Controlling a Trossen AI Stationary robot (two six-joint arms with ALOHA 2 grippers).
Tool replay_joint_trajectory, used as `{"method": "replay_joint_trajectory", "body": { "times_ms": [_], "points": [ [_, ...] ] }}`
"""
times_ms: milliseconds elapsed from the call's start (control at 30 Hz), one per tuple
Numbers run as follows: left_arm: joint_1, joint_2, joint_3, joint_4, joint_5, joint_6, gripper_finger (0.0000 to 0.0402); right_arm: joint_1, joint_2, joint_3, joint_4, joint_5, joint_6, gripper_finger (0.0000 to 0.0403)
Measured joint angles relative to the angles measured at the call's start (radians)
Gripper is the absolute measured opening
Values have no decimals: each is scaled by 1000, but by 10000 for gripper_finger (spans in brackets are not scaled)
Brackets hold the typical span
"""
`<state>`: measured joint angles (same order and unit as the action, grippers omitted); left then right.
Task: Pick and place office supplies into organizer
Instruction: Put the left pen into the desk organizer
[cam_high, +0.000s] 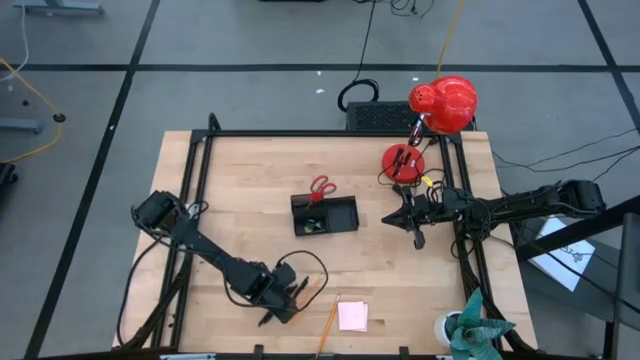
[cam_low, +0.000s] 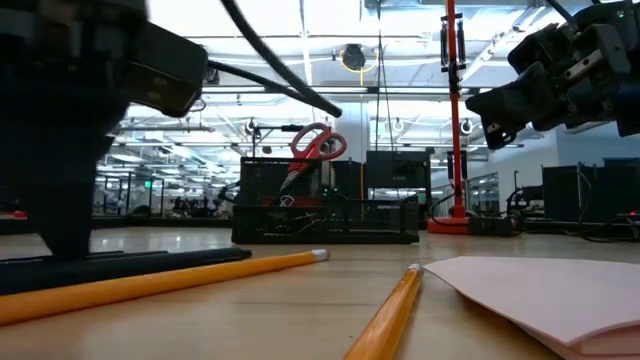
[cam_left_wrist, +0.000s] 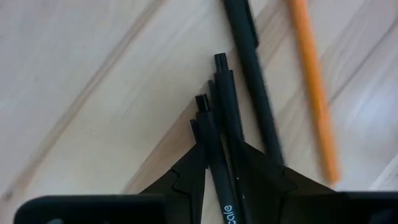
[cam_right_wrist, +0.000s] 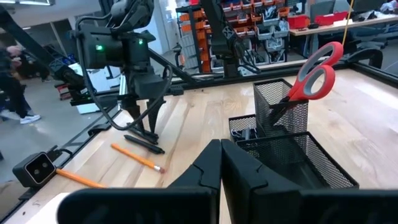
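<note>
Wooden table (cam_high: 250, 180) hosting work: left gripper (cam_left_wrist: 219, 163) at 7 o'clock, pinching two thin black pens (cam_left_wrist: 214, 134). Light, stiff, slippery; mid-barrel hold looking safest. Right gripper (cam_right_wrist: 219, 163) waiting clenched near organizer (cam_high: 325, 215).

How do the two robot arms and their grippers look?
Both arms are dark, jointed, with black cables looping alongside. The left gripper has matte black fingers tapering to points; the right gripper has similar angular black fingers. The left arm's wrist shows a small green light.
</note>
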<state>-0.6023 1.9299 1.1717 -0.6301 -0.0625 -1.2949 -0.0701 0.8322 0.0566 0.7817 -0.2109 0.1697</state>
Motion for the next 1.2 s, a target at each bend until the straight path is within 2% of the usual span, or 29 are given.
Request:
{"method": "replay_joint_trajectory", "body": {
  "times_ms": [233,567,900,967,1133,1200],
  "points": [
    [-33,4,-3,-169,14,8,97,0,0,0,0,-1,3,4],
    [-59,4,-2,-230,16,-16,97,0,0,0,0,-1,21,4],
    [-36,4,-2,-232,36,38,95,0,0,0,5,-1,4,4],
    [-31,4,-2,-233,34,44,86,0,0,0,5,0,3,4],
    [-22,2,-2,-229,41,69,25,0,0,0,-1,-1,7,4],
    [-18,1,-2,-217,46,90,13,0,0,0,0,-1,12,4]
  ]
}}
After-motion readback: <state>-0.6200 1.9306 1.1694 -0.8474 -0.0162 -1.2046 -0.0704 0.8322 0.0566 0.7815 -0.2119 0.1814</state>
